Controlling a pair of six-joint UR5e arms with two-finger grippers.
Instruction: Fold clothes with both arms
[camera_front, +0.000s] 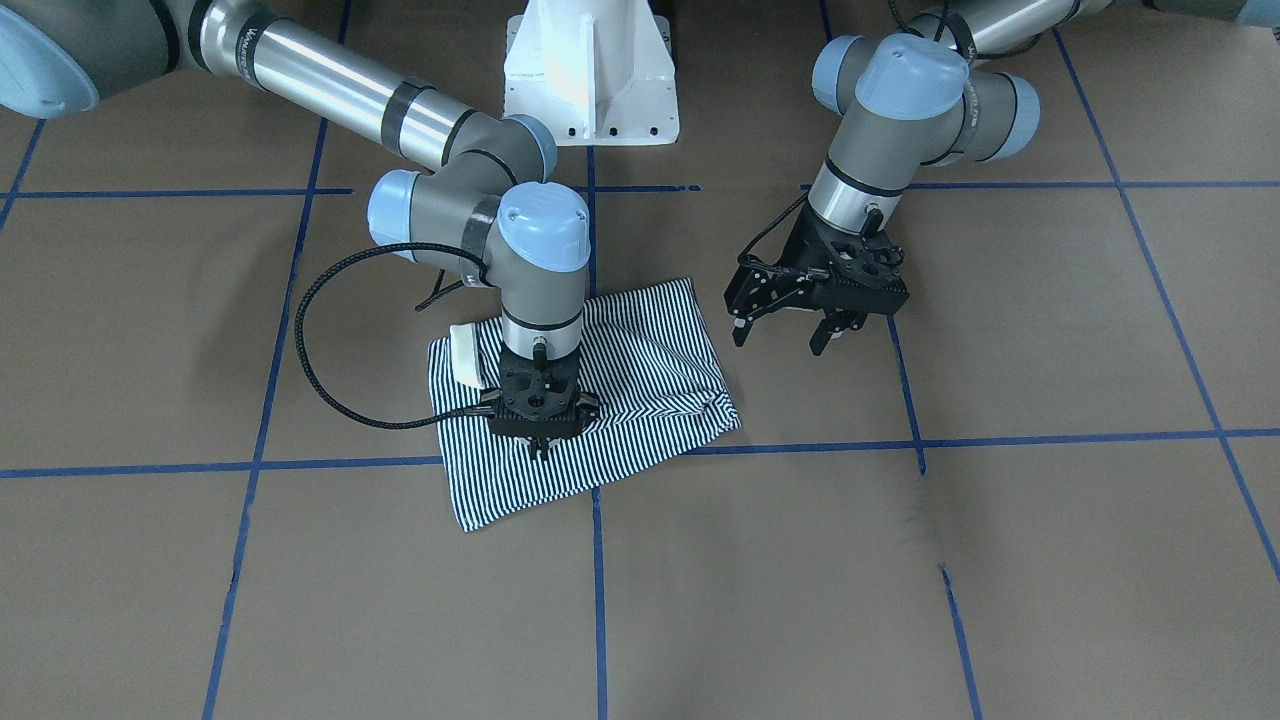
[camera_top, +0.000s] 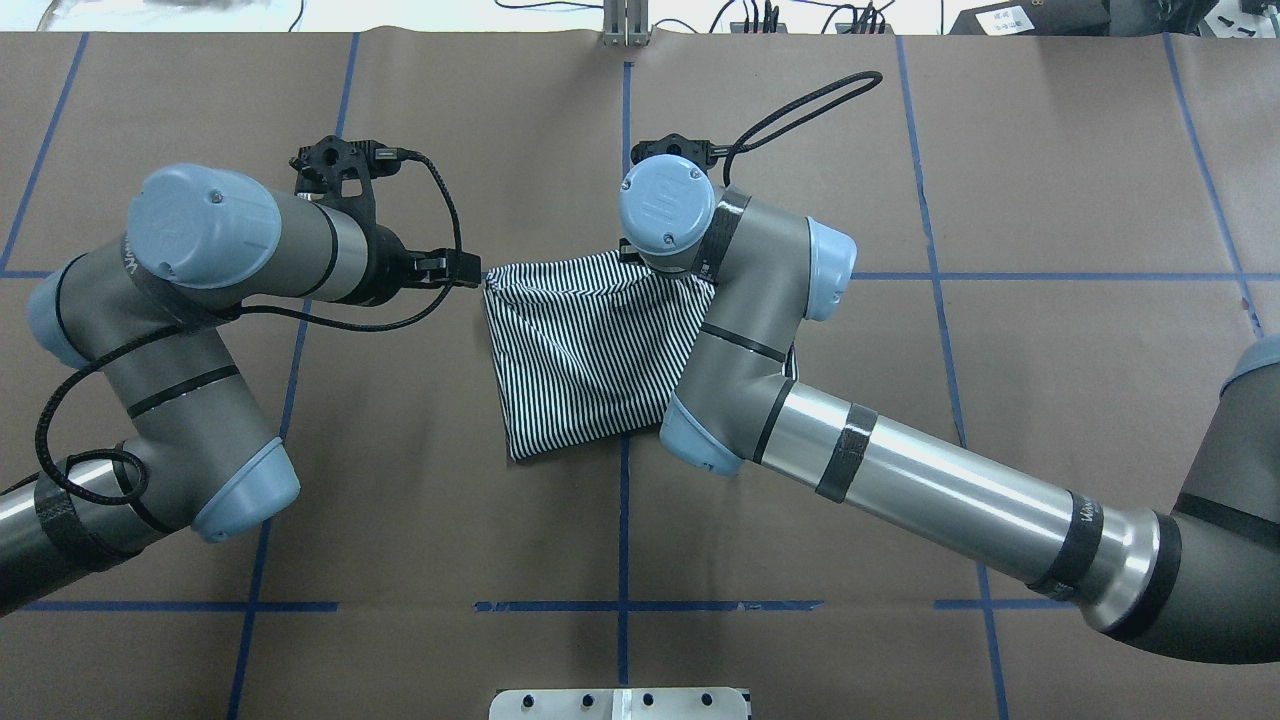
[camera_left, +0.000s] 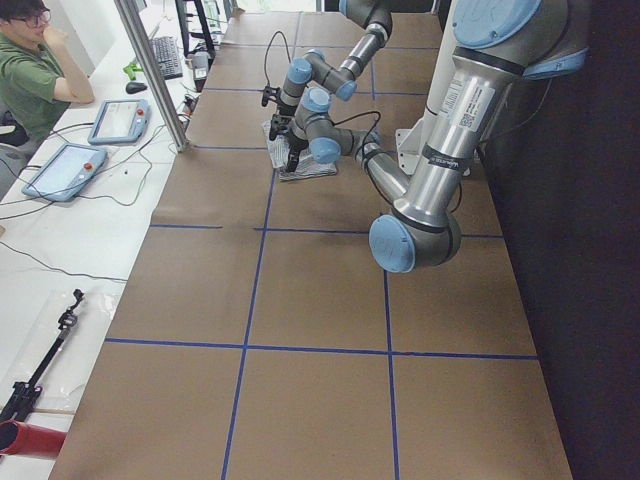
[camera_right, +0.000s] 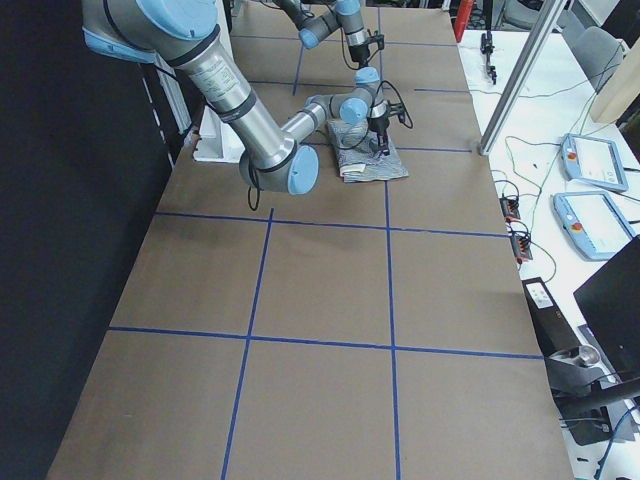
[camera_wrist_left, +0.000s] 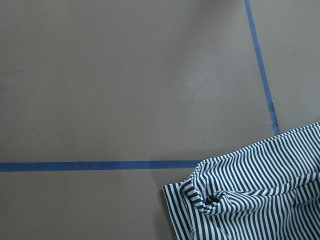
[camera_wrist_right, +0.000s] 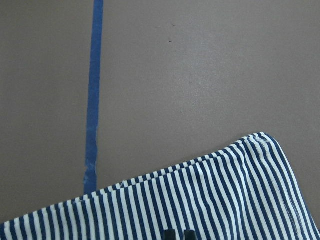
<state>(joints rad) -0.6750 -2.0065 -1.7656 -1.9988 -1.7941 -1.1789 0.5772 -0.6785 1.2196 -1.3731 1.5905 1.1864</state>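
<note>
The striped polo shirt (camera_front: 640, 380) lies folded into a small rectangle on the brown table, its cream collar (camera_front: 465, 352) at one edge. My right gripper (camera_front: 540, 445) points straight down onto the shirt's top layer near its operator-side edge. Its fingers are together on the fabric, and their tips show in the right wrist view (camera_wrist_right: 179, 234). My left gripper (camera_front: 780, 343) is open and empty. It hovers just off the shirt's corner, apart from the cloth. In the overhead view it (camera_top: 465, 272) is beside the shirt (camera_top: 580, 350). The left wrist view shows the bunched corner (camera_wrist_left: 260, 200).
The white pedestal base (camera_front: 590, 80) stands behind the shirt. Blue tape lines (camera_front: 598, 560) cross the brown table cover. An operator (camera_left: 30, 70) sits at a side desk with tablets (camera_left: 65, 170).
</note>
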